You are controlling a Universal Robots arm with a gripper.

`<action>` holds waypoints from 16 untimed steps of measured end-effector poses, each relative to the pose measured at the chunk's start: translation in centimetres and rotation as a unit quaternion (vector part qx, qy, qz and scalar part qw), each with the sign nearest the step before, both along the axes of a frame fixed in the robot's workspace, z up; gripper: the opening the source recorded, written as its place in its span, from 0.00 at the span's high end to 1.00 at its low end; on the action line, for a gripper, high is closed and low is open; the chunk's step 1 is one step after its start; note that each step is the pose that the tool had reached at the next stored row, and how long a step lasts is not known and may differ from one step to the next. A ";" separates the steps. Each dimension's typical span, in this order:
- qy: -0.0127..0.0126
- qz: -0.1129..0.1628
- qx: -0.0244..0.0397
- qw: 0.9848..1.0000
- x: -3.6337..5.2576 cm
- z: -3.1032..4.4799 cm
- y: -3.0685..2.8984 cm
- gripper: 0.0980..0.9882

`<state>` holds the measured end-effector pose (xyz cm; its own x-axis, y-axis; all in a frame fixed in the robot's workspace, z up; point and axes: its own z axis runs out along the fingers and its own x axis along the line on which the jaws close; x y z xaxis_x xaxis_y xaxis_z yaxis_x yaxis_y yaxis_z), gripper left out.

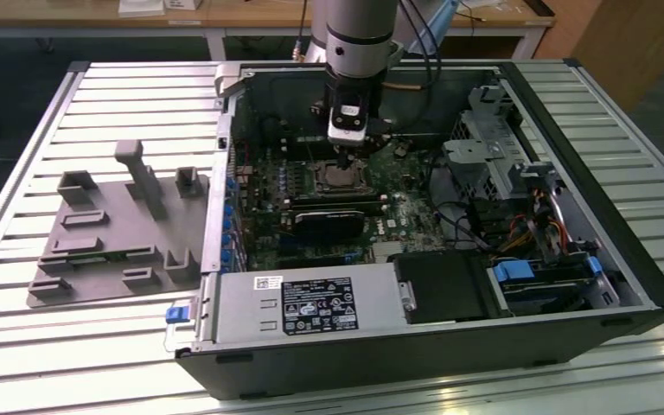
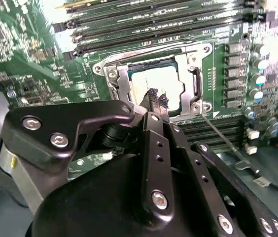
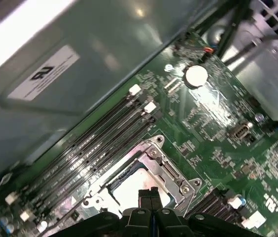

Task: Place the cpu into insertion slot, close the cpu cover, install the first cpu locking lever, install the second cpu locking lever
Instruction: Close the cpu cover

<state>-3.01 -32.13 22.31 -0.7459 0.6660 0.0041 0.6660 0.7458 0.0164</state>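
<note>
- One open computer case lies on its side on a slatted table, with the arm reaching down into it.
- The green circuit board fills the floor of the case.
- The gripper has its fingers pinched narrow and is holding nothing. Its tip rests on or just above the chip.
- The cover appears to be folded down around the chip.
- The slot shows as a dark strip along one edge of the chip.
- The chip sits in the slot, pale top up.
- A thin lever angles away from the cover's corner and looks unlatched.
- Risk: the cover is not locked, so it could spring up. A sideways push from the tip might scratch or shift the chip.
</note>
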 end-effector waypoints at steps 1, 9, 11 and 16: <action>0.000 0.019 0.000 1.000 0.00 0.00 0.00 1.00; 0.000 0.091 0.000 0.996 0.00 -0.02 0.00 1.00; 0.000 0.110 0.000 0.994 0.00 -0.02 0.00 1.00; 0.000 0.154 0.000 0.988 0.00 -0.05 0.00 1.00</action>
<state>-3.01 -32.13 22.26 -0.9136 0.4065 0.0041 0.4066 0.9135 0.0163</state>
